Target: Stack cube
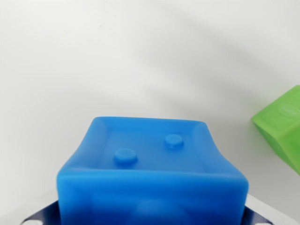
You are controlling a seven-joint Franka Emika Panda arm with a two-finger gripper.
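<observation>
White table [117, 61] fills most of wrist view, bare, soft shadows across top. Blue cube [152, 180] — biggest obj, at 6 o'clock, very close to cam, two round studs on its recessed face, lower edge cut off by frame. Green cube [281, 126] at 3 o'clock, tilted, only a corner in view, well apart from blue. Gripper [42, 216] — only dark bits at 7 and 5 o'clock flanking blue cube; can't tell if fingers are apart or clamped on it.
</observation>
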